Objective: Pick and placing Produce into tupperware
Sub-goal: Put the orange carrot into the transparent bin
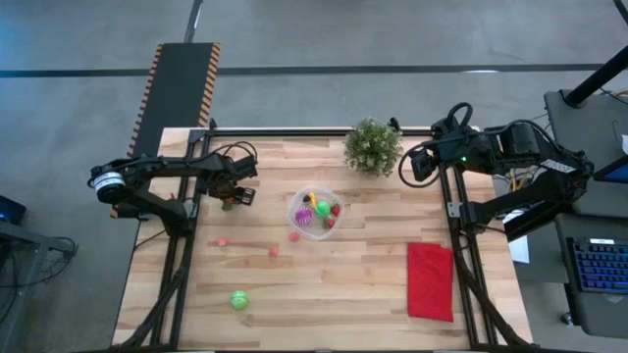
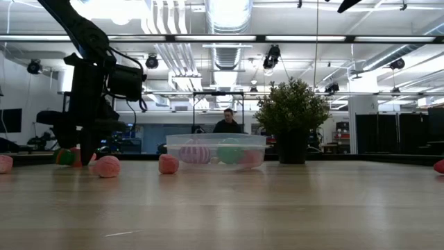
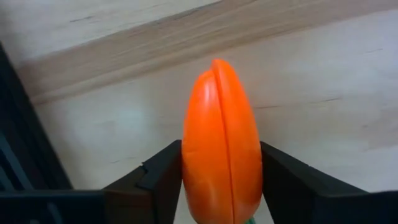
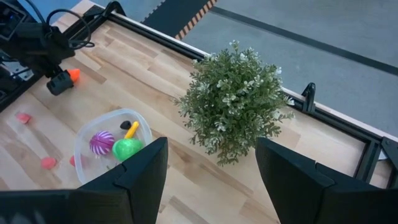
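An orange toy carrot (image 3: 221, 137) with a bit of green at its stem end sits between the fingers of my left gripper (image 3: 221, 168), which is shut on it near the table's left side (image 1: 233, 199), left of the clear round bowl (image 1: 314, 211). The bowl holds purple, green, yellow and red pieces (image 4: 115, 144). Three pink pieces (image 1: 274, 251) and a green ball (image 1: 238, 299) lie on the wood nearer the front. My right gripper (image 4: 211, 168) is open, raised beside the potted plant (image 1: 373, 147) at the far edge. My left gripper pinches the orange carrot across its thick part (image 3: 211, 180), one dark finger (image 3: 163, 180) on each flank. The fingers point almost straight down. The pointed tip (image 3: 216, 65) sticks out past the fingertips. In the low view the carrot (image 2: 66, 156) is at table-top height.
A flat red cloth (image 1: 430, 281) lies at the table's right front. Dark frame rails (image 1: 182, 255) run along both sides. The potted plant stands at the far edge, behind the bowl. A person (image 2: 227, 122) shows in the room beyond the table.
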Action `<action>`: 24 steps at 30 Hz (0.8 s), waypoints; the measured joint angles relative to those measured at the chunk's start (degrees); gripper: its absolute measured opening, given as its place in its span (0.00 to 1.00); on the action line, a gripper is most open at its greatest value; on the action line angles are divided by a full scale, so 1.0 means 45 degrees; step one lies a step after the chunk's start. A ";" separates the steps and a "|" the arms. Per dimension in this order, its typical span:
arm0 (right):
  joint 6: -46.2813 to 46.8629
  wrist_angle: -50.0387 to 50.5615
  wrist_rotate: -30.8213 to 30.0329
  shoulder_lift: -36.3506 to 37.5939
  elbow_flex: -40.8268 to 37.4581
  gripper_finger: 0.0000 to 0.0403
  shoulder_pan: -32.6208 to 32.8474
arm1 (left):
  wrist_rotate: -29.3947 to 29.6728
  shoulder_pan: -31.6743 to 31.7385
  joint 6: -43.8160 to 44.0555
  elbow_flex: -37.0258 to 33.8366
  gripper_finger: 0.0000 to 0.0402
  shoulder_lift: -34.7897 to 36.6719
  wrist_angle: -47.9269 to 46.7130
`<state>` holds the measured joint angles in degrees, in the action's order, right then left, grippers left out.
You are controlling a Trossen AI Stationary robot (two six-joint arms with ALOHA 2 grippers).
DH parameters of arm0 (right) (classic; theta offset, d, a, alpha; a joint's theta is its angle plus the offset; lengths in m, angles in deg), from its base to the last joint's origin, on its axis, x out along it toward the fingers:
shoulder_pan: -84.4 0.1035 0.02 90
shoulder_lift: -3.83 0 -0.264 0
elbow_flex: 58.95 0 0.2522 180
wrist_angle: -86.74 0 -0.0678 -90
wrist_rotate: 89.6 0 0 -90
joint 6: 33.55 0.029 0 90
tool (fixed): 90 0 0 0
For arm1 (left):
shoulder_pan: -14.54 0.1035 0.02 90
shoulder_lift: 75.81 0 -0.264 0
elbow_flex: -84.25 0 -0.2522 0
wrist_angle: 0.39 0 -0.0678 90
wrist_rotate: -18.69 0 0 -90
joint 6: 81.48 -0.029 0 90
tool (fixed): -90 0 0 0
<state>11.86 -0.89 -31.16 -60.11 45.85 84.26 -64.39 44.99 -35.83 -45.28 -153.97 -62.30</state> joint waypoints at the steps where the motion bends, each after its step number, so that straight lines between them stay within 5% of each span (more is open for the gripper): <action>1: 0.0000 0.0000 0.0000 0.0000 0.0000 0.58 0.0001 | -0.0013 -0.0005 -0.0004 0.0000 0.43 0.0038 -0.0003; 8: 0.0000 0.0000 -0.0002 0.0000 0.0000 0.58 0.0001 | -0.0095 -0.0005 -0.0004 0.0003 0.40 0.0104 -0.0021; 13: 0.0000 0.0000 -0.0002 0.0000 0.0000 0.58 0.0000 | -0.1331 -0.0039 0.0042 0.0260 0.42 0.0206 -0.0097; 24: 0.0005 -0.0005 -0.0139 0.0000 0.0000 0.58 0.0000 | -0.2512 -0.1747 -0.2334 0.3819 0.42 0.0109 0.0088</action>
<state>11.88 -0.91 -31.78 -60.11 45.85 84.26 -75.69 37.13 -46.34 -28.09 -153.48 -61.90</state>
